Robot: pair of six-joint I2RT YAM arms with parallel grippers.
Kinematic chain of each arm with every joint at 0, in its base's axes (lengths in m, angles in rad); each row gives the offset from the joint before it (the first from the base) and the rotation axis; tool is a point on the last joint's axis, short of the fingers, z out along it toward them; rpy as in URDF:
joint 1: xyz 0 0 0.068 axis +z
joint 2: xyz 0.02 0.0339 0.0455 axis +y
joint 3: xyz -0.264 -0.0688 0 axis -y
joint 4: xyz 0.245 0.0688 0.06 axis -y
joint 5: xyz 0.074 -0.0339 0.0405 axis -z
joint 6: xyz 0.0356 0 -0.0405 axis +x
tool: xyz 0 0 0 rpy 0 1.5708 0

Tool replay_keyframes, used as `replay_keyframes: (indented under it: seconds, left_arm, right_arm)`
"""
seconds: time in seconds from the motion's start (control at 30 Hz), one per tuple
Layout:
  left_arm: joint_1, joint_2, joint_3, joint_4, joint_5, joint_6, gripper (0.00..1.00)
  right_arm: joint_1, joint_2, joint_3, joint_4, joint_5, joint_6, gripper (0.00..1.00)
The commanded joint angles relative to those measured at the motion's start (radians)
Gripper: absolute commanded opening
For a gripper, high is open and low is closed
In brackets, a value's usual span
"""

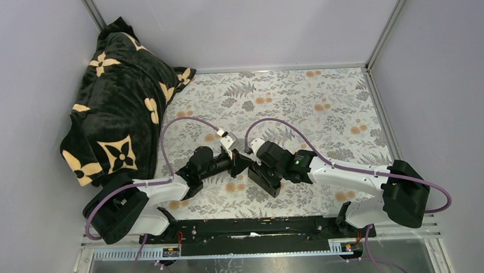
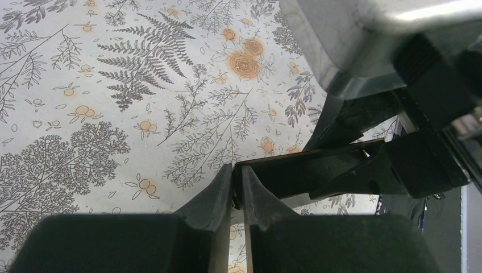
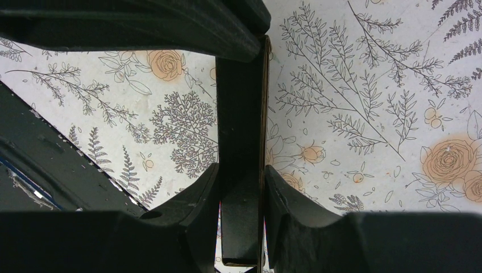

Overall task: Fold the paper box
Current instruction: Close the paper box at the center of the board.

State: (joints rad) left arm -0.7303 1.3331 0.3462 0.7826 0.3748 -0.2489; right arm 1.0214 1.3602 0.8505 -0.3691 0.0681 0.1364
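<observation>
The paper box [image 1: 266, 179] is matte black card held just above the floral cloth in the middle of the table, between both grippers. My left gripper [image 1: 237, 164] comes in from the left and is shut on a thin edge of the box [image 2: 307, 173]; its fingertips [image 2: 224, 182] pinch the card's corner. My right gripper [image 1: 257, 165] comes in from the right and is shut on a thicker folded part of the box [image 3: 241, 142], which runs upright between its fingers [image 3: 204, 193]. The two grippers nearly touch.
A black plush blanket with cream flower motifs [image 1: 120, 110] is heaped at the back left. A floral cloth [image 1: 323, 103] covers the table. Grey walls close it in on three sides, and the arms' base rail [image 1: 255, 228] runs along the near edge.
</observation>
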Motion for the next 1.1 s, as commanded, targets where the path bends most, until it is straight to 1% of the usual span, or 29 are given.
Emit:
replay_keyframes:
  seconds: [0.0, 0.33, 0.7, 1.07]
  left_arm:
    - [-0.012, -0.023, -0.015, 0.013, -0.032, 0.004, 0.17]
    - [-0.037, -0.023, -0.001, -0.038, -0.112, 0.016, 0.09]
    - [-0.071, -0.037, -0.002, -0.057, -0.184, 0.021, 0.08]
    - [-0.114, -0.046, -0.018, -0.045, -0.246, 0.012, 0.07]
  right_arm:
    - [0.015, -0.017, 0.003, -0.003, -0.005, 0.002, 0.14]
    - [0.016, -0.019, 0.001, -0.002, -0.003, 0.002, 0.14]
    - [0.02, -0.017, -0.001, 0.001, -0.005, 0.005, 0.14]
    - [0.023, -0.022, -0.012, -0.002, 0.035, 0.024, 0.14]
